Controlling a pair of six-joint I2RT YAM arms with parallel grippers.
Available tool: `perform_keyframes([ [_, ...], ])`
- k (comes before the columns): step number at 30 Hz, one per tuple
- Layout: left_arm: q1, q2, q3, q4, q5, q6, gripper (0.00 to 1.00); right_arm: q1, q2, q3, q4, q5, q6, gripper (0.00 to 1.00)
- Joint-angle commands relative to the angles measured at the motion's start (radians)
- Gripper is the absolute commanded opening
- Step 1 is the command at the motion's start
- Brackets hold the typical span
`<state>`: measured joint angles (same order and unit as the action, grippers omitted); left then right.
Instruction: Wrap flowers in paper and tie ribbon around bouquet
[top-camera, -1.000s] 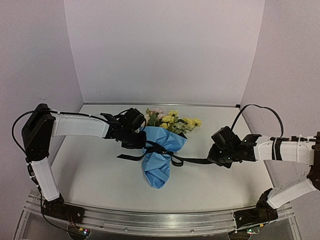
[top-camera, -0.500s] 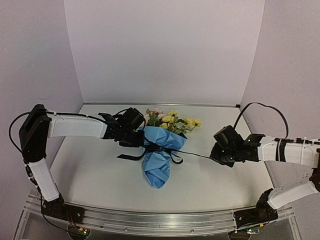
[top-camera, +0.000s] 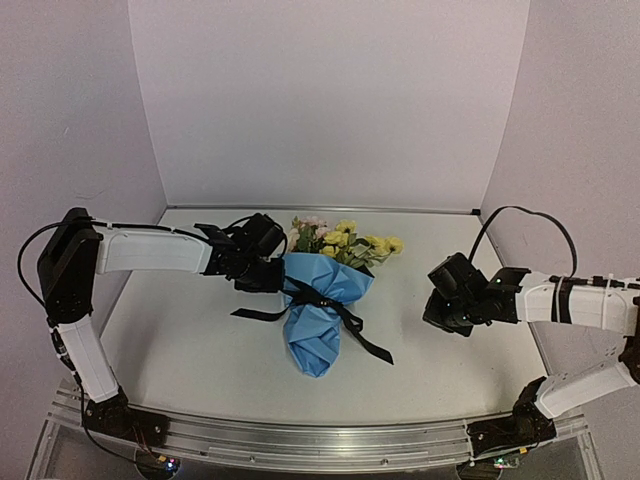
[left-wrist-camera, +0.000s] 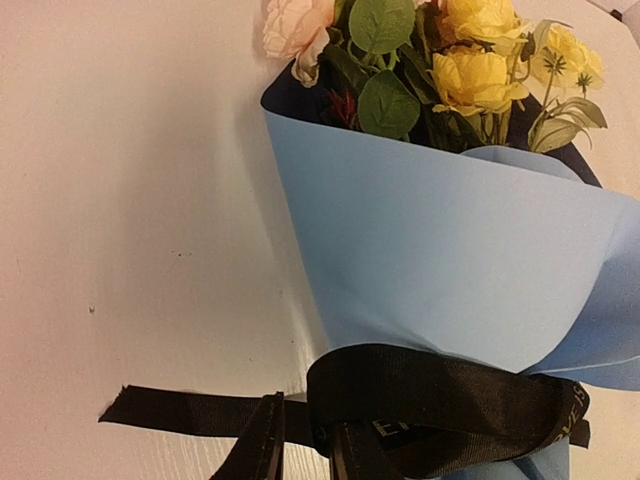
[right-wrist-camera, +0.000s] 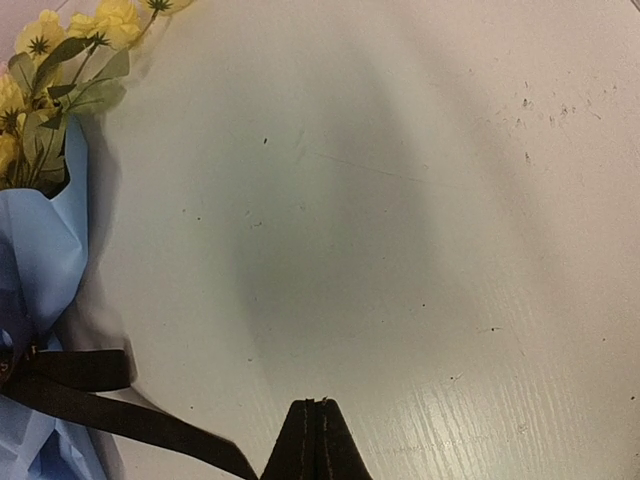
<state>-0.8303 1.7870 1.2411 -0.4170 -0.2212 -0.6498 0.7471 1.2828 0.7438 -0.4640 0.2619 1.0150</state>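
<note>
Bouquet (top-camera: 325, 285): lies mid tabletop (top-camera: 180, 350), ribbon (top-camera: 350, 325) knotted at its waist
Handling: likely light, paper (top-camera: 315, 340) crushes, flowers (top-camera: 345, 240) fragile; best taken below the ribbon
Left hand (left-wrist-camera: 305, 450): slightly parted at ribbon's left tail
Right hand (right-wrist-camera: 320, 440): clenched, empty

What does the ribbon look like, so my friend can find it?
In the middle of the white table lies a light blue paper cone holding yellow and pink flowers. The ribbon is the only narrow black strip there, tied around the cone, loose tails trailing left and right.
</note>
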Motion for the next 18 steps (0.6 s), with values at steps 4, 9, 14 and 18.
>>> perform_keyframes([
  [4,-0.004,-0.026,-0.005,0.078,0.086,0.027,0.26,0.026,0.08,0.054,0.126,-0.125,-0.086,0.12],
  [9,-0.006,-0.021,-0.008,0.077,0.094,0.017,0.29,0.066,0.149,0.11,0.165,-0.174,-0.143,0.29],
  [14,-0.006,-0.002,0.003,0.035,0.065,-0.005,0.29,0.09,0.193,0.148,0.213,-0.222,-0.192,0.39],
  [18,-0.006,0.003,-0.001,0.025,0.055,-0.007,0.33,0.132,0.241,0.204,0.222,-0.237,-0.256,0.47],
])
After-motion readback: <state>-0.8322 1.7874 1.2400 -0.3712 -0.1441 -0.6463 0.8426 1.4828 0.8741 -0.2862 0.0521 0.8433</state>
